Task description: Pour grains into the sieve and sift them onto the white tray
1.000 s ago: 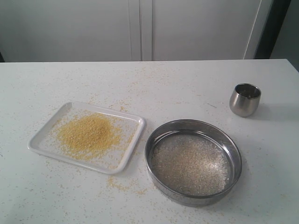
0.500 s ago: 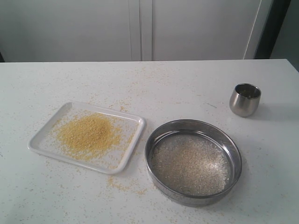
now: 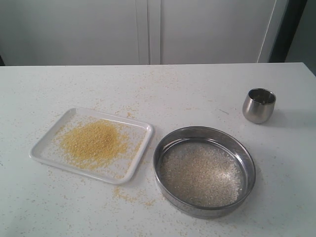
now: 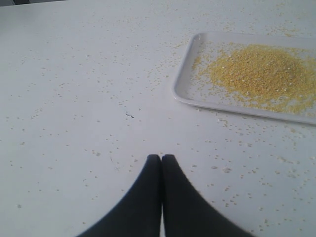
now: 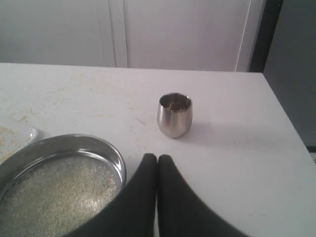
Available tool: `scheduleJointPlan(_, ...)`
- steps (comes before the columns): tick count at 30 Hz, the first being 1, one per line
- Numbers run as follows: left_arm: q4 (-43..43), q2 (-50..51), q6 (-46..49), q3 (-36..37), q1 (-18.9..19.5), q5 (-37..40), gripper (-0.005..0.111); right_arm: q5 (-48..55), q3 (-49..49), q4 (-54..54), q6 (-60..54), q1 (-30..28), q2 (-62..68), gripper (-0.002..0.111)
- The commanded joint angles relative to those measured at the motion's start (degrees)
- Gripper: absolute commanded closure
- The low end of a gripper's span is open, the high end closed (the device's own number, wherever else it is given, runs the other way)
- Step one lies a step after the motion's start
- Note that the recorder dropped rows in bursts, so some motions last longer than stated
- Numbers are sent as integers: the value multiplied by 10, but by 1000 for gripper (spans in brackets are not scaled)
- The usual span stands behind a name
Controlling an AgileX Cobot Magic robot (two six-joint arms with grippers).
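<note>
My left fingers [image 4: 146,197] and right fingers [image 5: 143,197] are pressed together, empty. The sieve [image 3: 207,211], holding pale grains [image 3: 200,175], sits on the bench [image 3: 148,84] beside the white tray [image 3: 44,148], nearest my right arm.

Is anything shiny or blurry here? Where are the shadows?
Exterior view: soft light, the steel cup throws a faint shadow to its right, the sieve rim glints. Right wrist view: the close right gripper is a dark, fuzzy shape. Left wrist view: the left gripper likewise; the white tray looks sharp.
</note>
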Motion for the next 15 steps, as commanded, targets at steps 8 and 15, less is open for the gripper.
scheduleJointPlan(8,0,-3,0,2,3,-1,107,-69,111,-15,1,-6,-39,108)
scheduleJointPlan(15,0,-3,0,2,3,-1,107,-121,151,-15,1,-6,-39,108)
